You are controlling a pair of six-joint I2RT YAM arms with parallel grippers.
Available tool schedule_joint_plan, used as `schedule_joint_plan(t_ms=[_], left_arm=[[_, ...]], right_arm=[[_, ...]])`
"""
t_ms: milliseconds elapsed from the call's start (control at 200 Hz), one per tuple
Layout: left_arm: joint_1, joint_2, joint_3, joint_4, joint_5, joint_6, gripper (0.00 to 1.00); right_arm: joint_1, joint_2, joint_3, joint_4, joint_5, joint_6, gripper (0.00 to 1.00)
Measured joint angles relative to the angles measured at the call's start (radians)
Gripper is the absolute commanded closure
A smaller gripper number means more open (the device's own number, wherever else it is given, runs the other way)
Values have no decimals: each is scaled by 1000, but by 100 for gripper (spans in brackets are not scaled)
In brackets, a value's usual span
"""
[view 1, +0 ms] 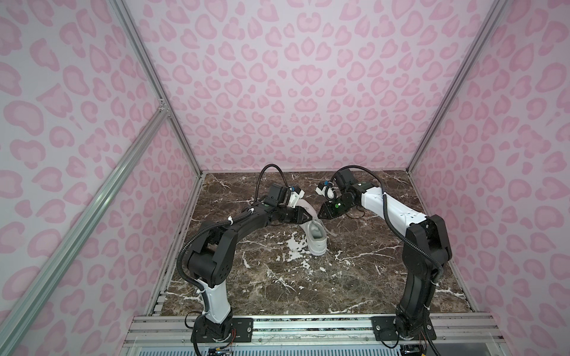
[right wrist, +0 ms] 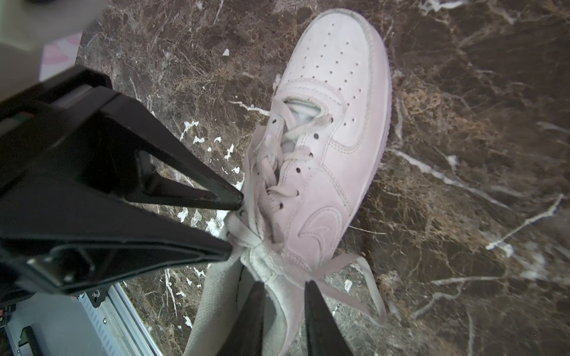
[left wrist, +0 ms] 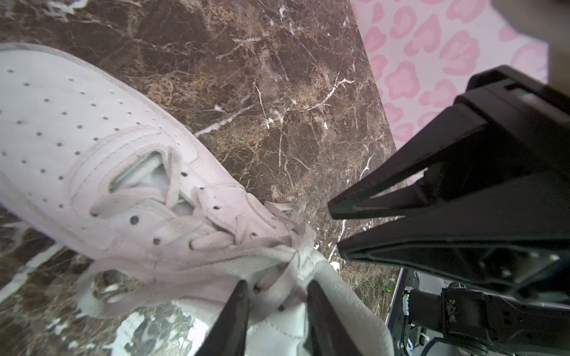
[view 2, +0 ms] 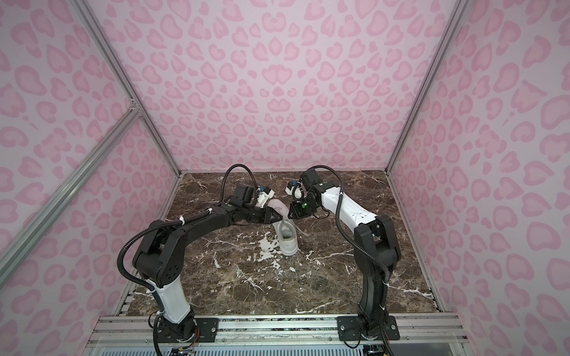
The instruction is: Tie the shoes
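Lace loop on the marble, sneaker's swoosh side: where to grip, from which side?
Probably pinch the lace loop at its outer bend, from above on the swoosh side: there it lies flat and open on the marble, clear of the sneaker.

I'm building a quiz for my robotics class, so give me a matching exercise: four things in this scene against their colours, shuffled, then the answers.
Things:
1. sneaker
2. tabletop
3. back wall
4. left gripper

Colours:
A. black
B. pink spotted print
C. all white
D. dark brown marble with white veins

Pairs: 1-C, 2-D, 3-B, 4-A
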Motion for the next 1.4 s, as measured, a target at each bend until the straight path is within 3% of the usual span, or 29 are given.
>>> schedule_joint_plan(t_ms=[235,1400], left_arm=[[-3,0,0,0,-3,-1,97],[9,-86,-37,-106,-57,31,97]], right_arm=[[0,0,0,-2,-3,-1,75],[46,102,39,73,-29,-15,79]])
